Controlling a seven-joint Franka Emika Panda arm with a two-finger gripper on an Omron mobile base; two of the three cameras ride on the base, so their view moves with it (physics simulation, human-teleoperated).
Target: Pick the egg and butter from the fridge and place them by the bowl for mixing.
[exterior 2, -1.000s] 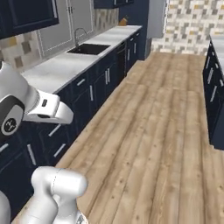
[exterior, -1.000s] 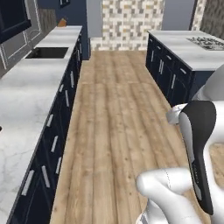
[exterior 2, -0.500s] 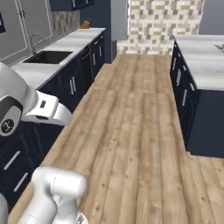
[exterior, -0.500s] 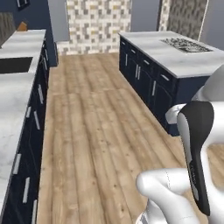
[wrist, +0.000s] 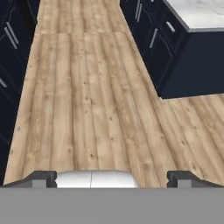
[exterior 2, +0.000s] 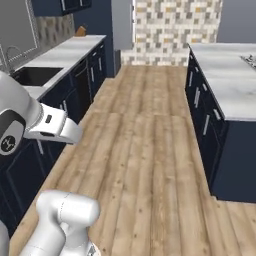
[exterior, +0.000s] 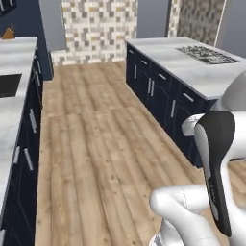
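- We are looking down a kitchen aisle floored in long, pale wooden planks (exterior: 96, 158) with visible knots and seams.
- Dark navy cabinets (exterior 2: 65, 105) with slim silver handles are running along one side, topped by a white marbled bench (exterior 2: 65, 50) holding a black sink (exterior 2: 35, 75).
- On the other side, an island (exterior: 192, 72) of the same navy fronts is carrying a marbled top with a grey hob (exterior: 204, 54).
- A mosaic wall (exterior 2: 175, 30) of small beige, grey and ochre tiles is closing the far end.
- The aisle between the cabinet fronts is lying wide and open, with straight, square edges on both sides.
- In the hand view, the gripper (wrist: 111, 178) is hanging released, its dark fingertips (wrist: 41, 178) standing far apart and holding nothing over the floor.
- We cannot tell where the egg, butter, fridge or bowl are.
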